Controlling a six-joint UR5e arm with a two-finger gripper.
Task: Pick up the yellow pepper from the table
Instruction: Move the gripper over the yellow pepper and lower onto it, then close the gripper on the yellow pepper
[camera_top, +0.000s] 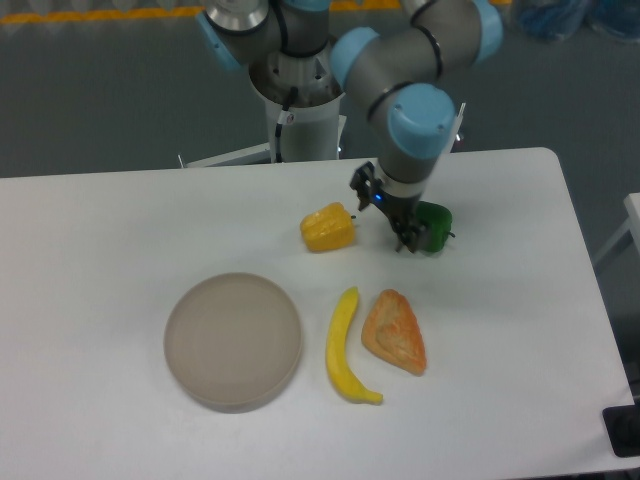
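The yellow pepper (328, 227) is a small, lumpy yellow-orange toy lying on the white table (100, 230) just behind centre. My gripper (407, 240) points down a short way to its right, well above the table and apart from the pepper. Its dark fingers stand wide apart with nothing between them. They are above and to the left of a glossy green pepper (436, 225), which the gripper partly hides.
A round grey-beige plate (233, 341) sits at the front left. A curved yellow banana (345, 347) and an orange pastry-like wedge (396, 332) lie in front of the peppers. The arm's base (295, 110) stands at the table's far edge.
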